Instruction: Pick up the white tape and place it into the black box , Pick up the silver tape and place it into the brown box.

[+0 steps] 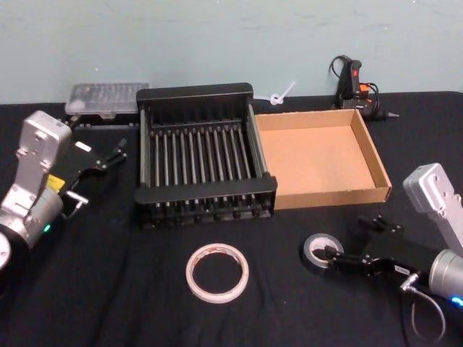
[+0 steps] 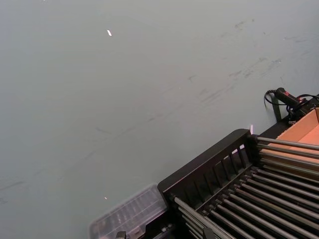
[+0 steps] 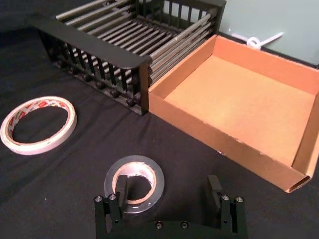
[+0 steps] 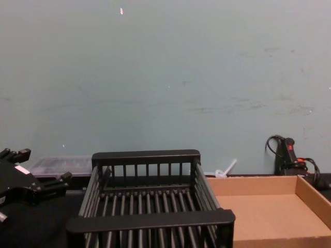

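Black cloth covers the surface [image 1: 108, 289] on which all items are laid out. The black box [image 1: 202, 155] stands at the centre rear, and the brown box [image 1: 318, 155] is set against its right side, the two walls touching. Both boxes are seen to hold nothing.

The white tape [image 1: 217, 272] lies flat on the cloth in front of the black box, apart from it. The silver tape [image 1: 320, 251] lies flat to the right of the white tape, in front of the brown box and clear of its front wall.

The right end effector [image 1: 334, 259] is positioned low at the silver tape, with its fingers spread apart. In the right wrist view, one finger [image 3: 121, 191] is seen over the roll's inner hole, the other well outside the roll. The roll is not clamped.

The left end effector [image 1: 101, 160] is held off to the left of the black box, raised, with fingers apart and nothing between them.

A clear plastic case [image 1: 107, 100] and a glue gun [image 1: 354, 83] lie along the rear edge.
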You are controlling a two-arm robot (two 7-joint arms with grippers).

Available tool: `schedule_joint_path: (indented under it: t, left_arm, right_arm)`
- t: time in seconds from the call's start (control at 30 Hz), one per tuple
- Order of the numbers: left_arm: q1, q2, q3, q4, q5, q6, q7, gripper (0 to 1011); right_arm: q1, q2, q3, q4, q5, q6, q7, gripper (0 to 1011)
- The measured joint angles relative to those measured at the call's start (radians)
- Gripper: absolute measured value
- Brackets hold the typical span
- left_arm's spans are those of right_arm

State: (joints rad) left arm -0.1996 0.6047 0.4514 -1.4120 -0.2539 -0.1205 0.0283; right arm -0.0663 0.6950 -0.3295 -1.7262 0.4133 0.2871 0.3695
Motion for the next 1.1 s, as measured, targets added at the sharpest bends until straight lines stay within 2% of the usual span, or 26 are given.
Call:
schedule_joint_path:
  t: [0.7, 1.1]
  left_arm:
    - [0.000, 0.000, 0.000, 0.000, 0.000, 0.000, 0.000, 1002]
    - [0.000, 0.000, 0.000, 0.000, 0.000, 0.000, 0.000, 1002]
  right_arm:
    - [0.058, -0.052, -0.016, 0.058, -0.062, 0.044, 0.032, 1002]
    - [0.074, -0.065, -0.023, 0.073, -0.078, 0.052, 0.039, 1002]
